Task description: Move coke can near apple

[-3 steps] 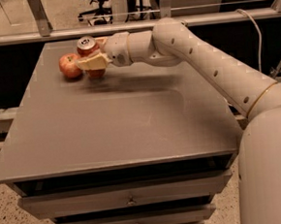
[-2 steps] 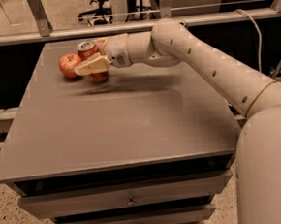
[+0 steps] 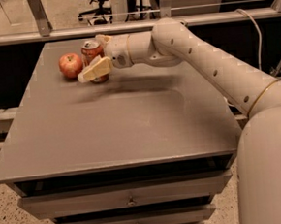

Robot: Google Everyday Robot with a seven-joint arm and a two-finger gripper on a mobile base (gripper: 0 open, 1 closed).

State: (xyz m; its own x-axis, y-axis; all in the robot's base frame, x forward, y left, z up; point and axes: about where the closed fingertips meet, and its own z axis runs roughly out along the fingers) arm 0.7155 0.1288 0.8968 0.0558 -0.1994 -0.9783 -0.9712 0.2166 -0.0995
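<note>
The coke can [image 3: 92, 50] stands upright on the grey table [image 3: 132, 124] at its far left. The red apple [image 3: 71, 65] sits just left of it, a small gap apart. My gripper [image 3: 91, 58] reaches in from the right and straddles the can. One cream finger [image 3: 95, 69] crosses in front of the can's lower half, and the other finger [image 3: 101, 38] shows behind its top. The fingers stand spread and look apart from the can's sides.
The table is a drawer cabinet with handles on its front [image 3: 132, 201]. My arm [image 3: 209, 64] spans the table's far right part. A railing [image 3: 124, 26] and a glass wall run behind the table's back edge.
The front finger has dropped away from the can and the rear finger now shows behind it: the gripper has opened. The can stands next to the apple.
</note>
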